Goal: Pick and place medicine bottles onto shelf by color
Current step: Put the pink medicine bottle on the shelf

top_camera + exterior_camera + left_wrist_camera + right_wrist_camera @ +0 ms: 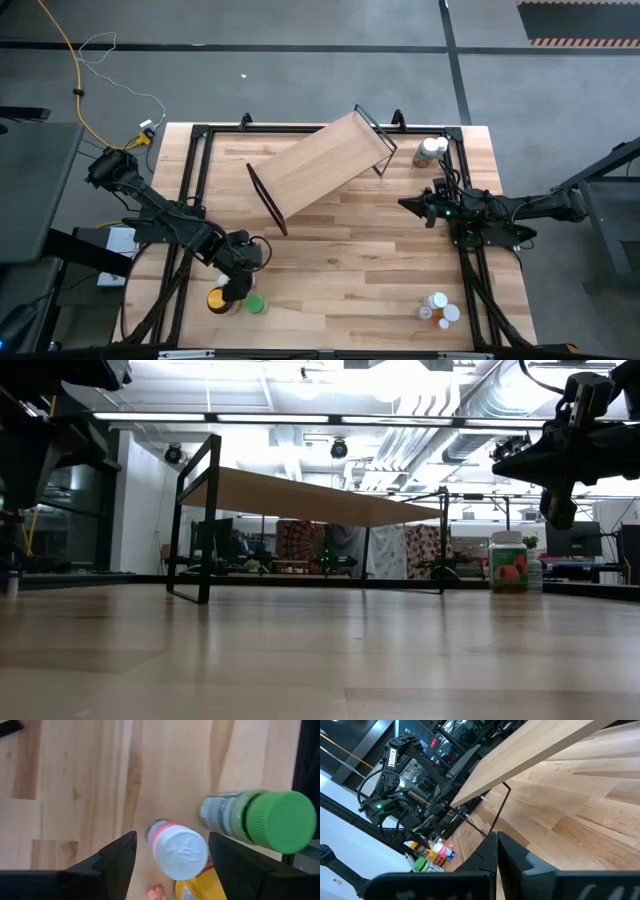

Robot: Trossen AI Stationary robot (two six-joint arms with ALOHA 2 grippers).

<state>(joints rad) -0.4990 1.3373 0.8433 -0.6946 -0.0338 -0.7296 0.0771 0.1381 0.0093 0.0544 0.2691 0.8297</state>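
Near the table's front left corner, my left gripper [236, 287] [172, 839] points steeply down and is open. A small white-capped bottle with a pink band [178, 849] stands between its fingers, with a gap showing on one side. A green-capped bottle [265, 820] [254, 305] and a yellow-lidded amber jar [218, 299] stand beside it. The shelf [322, 160], a light-wood board with black wire ends, stands slantwise at the table's far middle. My right gripper [412, 205] [496, 851] waits shut at the right, held level above the table.
A white bottle with a white cap and a peach label [430, 150] [508, 563] stands at the far right corner. A few small white and orange bottles [440, 310] cluster at the near right. Bare wood [350, 260] lies between the shelf and the front edge.
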